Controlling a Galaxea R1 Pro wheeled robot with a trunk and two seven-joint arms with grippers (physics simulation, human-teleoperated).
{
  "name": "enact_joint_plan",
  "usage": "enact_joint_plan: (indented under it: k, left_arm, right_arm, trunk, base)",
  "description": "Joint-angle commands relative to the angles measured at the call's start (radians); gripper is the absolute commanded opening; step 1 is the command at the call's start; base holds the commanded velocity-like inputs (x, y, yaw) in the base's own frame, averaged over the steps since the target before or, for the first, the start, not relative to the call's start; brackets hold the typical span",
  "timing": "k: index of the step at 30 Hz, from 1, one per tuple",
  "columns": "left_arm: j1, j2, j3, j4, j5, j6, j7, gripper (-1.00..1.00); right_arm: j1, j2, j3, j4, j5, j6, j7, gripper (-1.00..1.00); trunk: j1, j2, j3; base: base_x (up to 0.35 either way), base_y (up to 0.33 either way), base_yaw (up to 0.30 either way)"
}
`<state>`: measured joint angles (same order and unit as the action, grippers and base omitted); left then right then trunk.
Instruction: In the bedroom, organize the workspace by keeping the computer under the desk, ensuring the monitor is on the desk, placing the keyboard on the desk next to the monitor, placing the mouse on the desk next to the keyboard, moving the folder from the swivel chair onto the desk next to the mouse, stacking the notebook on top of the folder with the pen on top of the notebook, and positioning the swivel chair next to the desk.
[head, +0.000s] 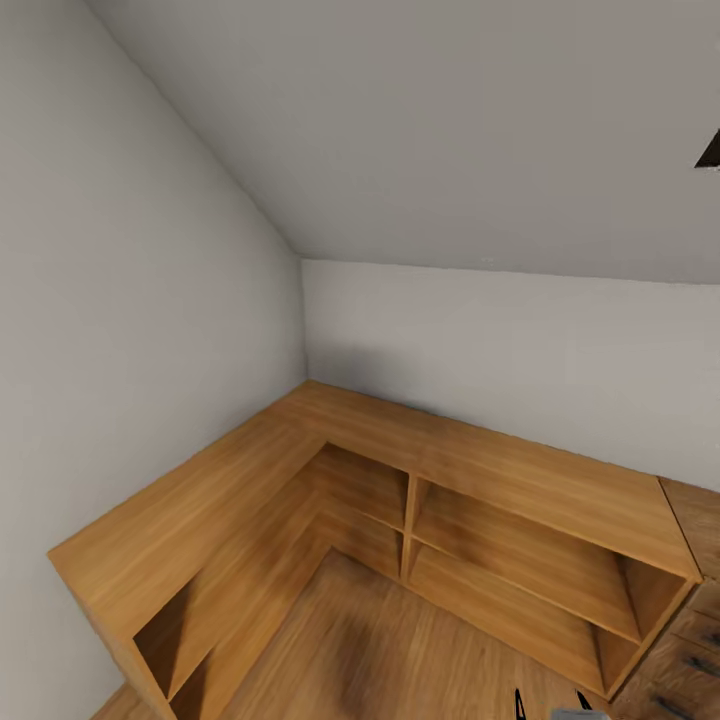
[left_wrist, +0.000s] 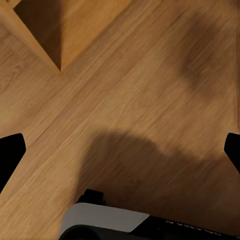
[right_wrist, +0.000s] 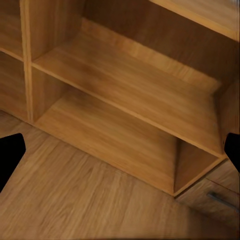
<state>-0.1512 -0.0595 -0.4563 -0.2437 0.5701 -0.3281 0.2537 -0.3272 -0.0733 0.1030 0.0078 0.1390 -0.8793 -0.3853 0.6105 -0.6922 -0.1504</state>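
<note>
We face wooden corner shelving (head: 420, 470), both end effectors spread apart: left end effector (left_wrist: 120, 150) over wooden floor (left_wrist: 150, 90), right end effector (right_wrist: 120, 150) toward the shelves.

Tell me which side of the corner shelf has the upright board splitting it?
The long side along the back wall. A vertical divider stands in it beside the corner. The side along the left wall shows no such upright board.

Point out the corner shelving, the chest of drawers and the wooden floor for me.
corner shelving (head: 470, 455), head view, top board.
chest of drawers (head: 700, 632), head view, drawer front.
wooden floor (left_wrist: 150, 100), left wrist view, bare planks.
</note>
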Motion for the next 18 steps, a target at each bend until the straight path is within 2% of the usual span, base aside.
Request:
enact_joint_plan:
  k: [1,18]
  left_arm:
    - [-0.001,0.001,-0.007,0.000,0.007,-0.003,0.007,1.00]
    - [-0.001,0.003,-0.003,0.000,0.011,-0.003,0.007,1.00]
  right_arm:
    - [-0.001,0.000,0.007,0.001,0.005,0.000,-0.010,1.00]
    - [-0.001,0.000,0.006,0.000,0.004,0.000,-0.010,1.00]
  trunk:
    - [0.000,-0.001,-0.001]
    - [0.000,-0.001,0.005]
  base:
    - [0.000,0.001,-0.227]
    - [0.000,0.000,-0.254]
